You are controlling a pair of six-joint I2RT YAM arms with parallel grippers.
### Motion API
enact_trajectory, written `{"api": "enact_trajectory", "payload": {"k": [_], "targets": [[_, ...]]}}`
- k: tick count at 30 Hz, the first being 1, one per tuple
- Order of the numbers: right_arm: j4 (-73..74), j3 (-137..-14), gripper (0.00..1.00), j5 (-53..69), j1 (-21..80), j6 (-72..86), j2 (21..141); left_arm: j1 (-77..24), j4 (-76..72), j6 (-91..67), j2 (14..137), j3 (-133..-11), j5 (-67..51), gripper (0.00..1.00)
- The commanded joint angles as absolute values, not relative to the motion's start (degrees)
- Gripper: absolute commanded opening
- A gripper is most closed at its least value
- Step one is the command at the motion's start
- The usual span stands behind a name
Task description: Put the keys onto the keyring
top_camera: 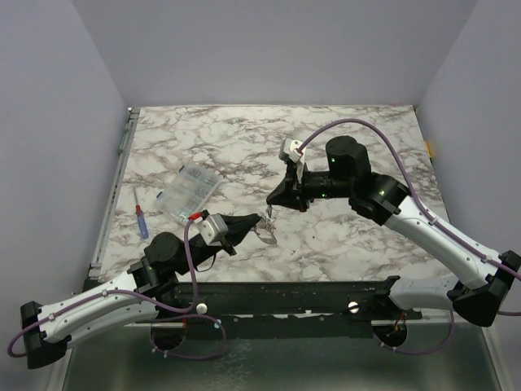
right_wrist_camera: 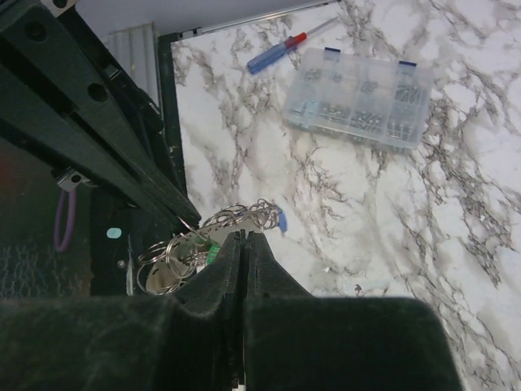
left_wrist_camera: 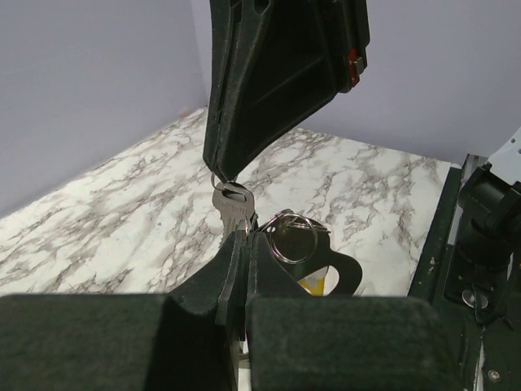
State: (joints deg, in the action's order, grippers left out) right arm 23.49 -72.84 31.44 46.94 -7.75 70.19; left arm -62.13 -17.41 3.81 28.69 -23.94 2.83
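Both claws meet over the centre-front of the desk [top_camera: 342, 244], with the bundle between them, apparently clear of the surface.

Right claw [left_wrist_camera: 221, 176]: closed, pinching the head end of the silver key [left_wrist_camera: 232, 208], which hangs blade-down.

Left claw [left_wrist_camera: 244, 238]: closed at the edge of the keyring [left_wrist_camera: 291, 236]. It appears to nip the wire, but the contact is partly hidden.

Handling (judgement): the keyring is thin, springy wire, light and slick. It will likely twist and slip unless held on the rim beside the split. The key is stiff and flat; grip the broad head, leaving the hole free.

Count:
- silver key: 1
- blue key head [right_wrist_camera: 282, 218]: 1
- green key head [right_wrist_camera: 213, 254]: 1
- yellow key head [left_wrist_camera: 313, 283]: 1
- ring loops: overlapping, number cannot be told
- to the left: clear parts box [right_wrist_camera: 358, 98]: 1; screwdriver [right_wrist_camera: 281, 53]: 1
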Motion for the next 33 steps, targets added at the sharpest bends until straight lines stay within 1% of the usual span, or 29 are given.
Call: {"api": "enact_trajectory", "payload": {"k": [1, 8, 20, 33], "targets": [[22.9, -71.5, 0.01, 37.4, 47.3, -6.9, 69.6, -62.4, -18.7, 3.2, 28.9, -24.1, 1.3, 0.0], [22.2, -70.8, 0.01, 41.7, 47.3, -5.4, 69.8, -62.5, -18.7, 3.3, 29.4, -24.2, 1.3, 0.0], [22.9, -70.0, 0.01, 43.1, 47.3, -4.9, 69.5, -62.4, -18.6, 3.3, 29.5, -24.2, 2.3, 0.0], [20.3, -69.3, 0.01, 43.3, 47.4, -4.2, 70.4, -62.4, -18.6, 3.6, 29.7, -24.1, 1.4, 0.0]]}}
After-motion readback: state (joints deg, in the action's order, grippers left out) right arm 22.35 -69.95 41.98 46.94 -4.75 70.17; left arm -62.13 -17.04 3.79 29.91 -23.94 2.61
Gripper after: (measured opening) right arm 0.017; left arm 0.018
